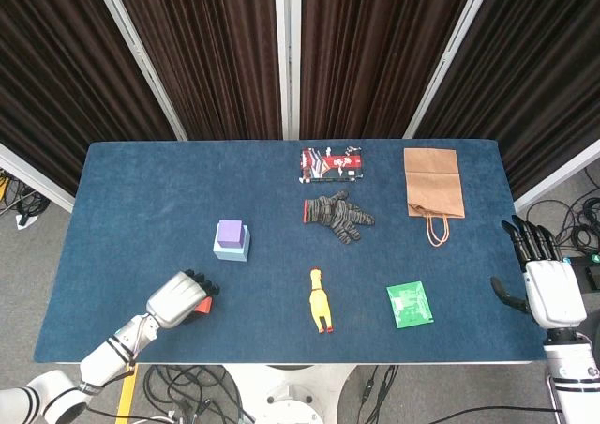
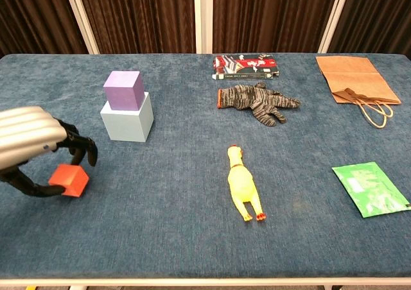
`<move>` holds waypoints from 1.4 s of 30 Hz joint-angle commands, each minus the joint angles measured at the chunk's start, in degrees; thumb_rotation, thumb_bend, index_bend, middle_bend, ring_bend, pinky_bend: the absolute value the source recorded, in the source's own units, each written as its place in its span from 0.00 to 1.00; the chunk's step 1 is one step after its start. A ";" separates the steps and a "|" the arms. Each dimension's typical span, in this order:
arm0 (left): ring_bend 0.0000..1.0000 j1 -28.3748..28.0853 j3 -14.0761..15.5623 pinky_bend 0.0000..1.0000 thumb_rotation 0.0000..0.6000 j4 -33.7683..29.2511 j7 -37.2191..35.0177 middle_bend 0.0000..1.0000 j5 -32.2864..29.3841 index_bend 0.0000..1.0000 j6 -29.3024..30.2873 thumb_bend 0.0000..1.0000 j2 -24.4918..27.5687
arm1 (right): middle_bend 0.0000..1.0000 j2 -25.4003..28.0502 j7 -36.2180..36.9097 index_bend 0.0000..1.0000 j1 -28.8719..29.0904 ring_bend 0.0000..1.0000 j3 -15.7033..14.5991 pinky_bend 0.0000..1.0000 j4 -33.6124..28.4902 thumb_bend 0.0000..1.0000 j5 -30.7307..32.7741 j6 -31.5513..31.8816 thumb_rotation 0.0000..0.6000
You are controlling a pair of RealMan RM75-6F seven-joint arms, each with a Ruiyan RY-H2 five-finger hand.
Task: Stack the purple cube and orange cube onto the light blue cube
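**Inspector A:** Purple on light blue: the purple cube [image 2: 124, 89] sits squarely on the light blue cube [image 2: 127, 121], left of table centre. I judge that half of the stack complete, which explains why the pair stands alone, well apart from the clutter.

**Inspector B:** And the orange cube [image 2: 69, 179]?

**Inspector A:** Near the front left edge of the table [image 1: 141, 199], inside the left hand [image 2: 35, 145]. The fingers curl over it from above and the thumb hooks beneath its near side; thumb and fingers appear to pinch it. Whether it is off the cloth I cannot tell. The grip from the side leaves the cube's underside free, which I judge suits setting it down on the purple one.

**Inspector B:** Right hand?

**Inspector A:** The right hand [image 1: 548, 288] hangs off the table's right edge, fingers straight and spread, holding nothing.

**Inspector B:** Other items?

**Inspector A:** Rubber chicken [image 2: 243, 185], striped glove [image 2: 258, 101], green packet [image 2: 371, 187], paper bag [image 2: 353, 79], printed box [image 2: 246, 65], all lying apart from the stack.
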 commanded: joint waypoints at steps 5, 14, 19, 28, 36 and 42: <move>0.44 1.50 -2.74 0.51 1.00 -4.75 3.43 0.64 -4.96 0.45 1.10 0.32 6.40 | 0.01 0.08 0.29 0.05 -0.11 0.00 -0.03 0.00 0.00 0.23 -0.24 0.28 1.00; 0.46 0.56 -9.83 0.52 1.00 -10.35 6.48 0.64 -15.02 0.46 -0.61 0.32 13.38 | 0.01 -0.17 -0.34 0.05 -0.17 0.00 -0.34 0.00 -0.07 0.23 -0.85 0.47 1.00; 0.46 -2.48 -13.73 0.52 1.00 -11.01 5.88 0.64 -17.86 0.46 -3.30 0.32 14.52 | 0.01 -0.33 -0.64 0.05 -0.25 0.00 -0.49 0.00 -0.11 0.23 -1.15 0.67 1.00; 0.46 -10.25 -18.81 0.52 1.00 -12.43 7.95 0.65 -21.27 0.46 -10.64 0.32 14.51 | 0.01 -0.28 -0.66 0.05 -0.13 0.00 -0.45 0.00 -0.11 0.23 -1.15 0.51 1.00; 0.46 -15.09 -20.82 0.52 1.00 -15.78 8.65 0.65 -28.53 0.46 -16.75 0.32 12.26 | 0.01 -0.22 -0.39 0.05 -0.16 0.00 -0.47 0.00 -0.08 0.23 -1.27 0.60 1.00; 0.46 -17.27 -20.86 0.52 1.00 -14.94 9.41 0.65 -30.05 0.46 -17.43 0.32 9.75 | 0.01 -0.23 -0.19 0.05 -0.28 0.00 -0.41 0.00 -0.02 0.23 -1.49 1.03 1.00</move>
